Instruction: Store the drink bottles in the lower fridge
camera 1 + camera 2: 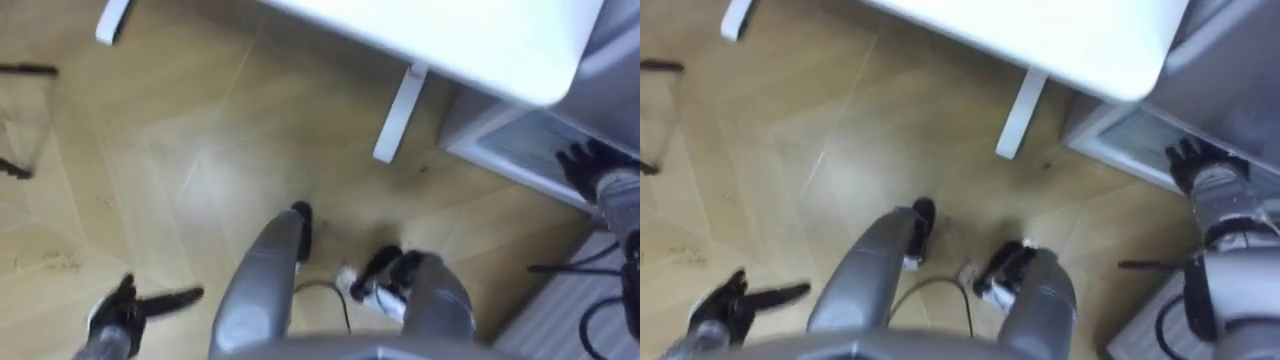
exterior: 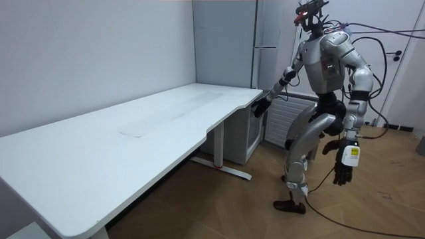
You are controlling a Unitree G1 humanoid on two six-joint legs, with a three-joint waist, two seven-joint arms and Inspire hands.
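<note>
The counter (image 2: 133, 133) is plain white all over, top and edge alike, and its legs (image 1: 400, 110) are the same white. Under it the floor (image 1: 200, 150) is light honey-brown wood, laid in slanting planks with faint grain and thin darker seams. The wall (image 2: 80, 53) behind is a pale off-white with no pattern. The tall fridge (image 2: 226, 46) in the corner is flat grey, one part a shade lighter than the other. The low fridge (image 1: 520, 145) by the counter has a pale grey frame round a darker, bluish glass front. The radiator (image 2: 282, 119) is white with fine upright ribs. The left hand (image 1: 125, 312) and the right hand (image 1: 588, 165) are both black.
</note>
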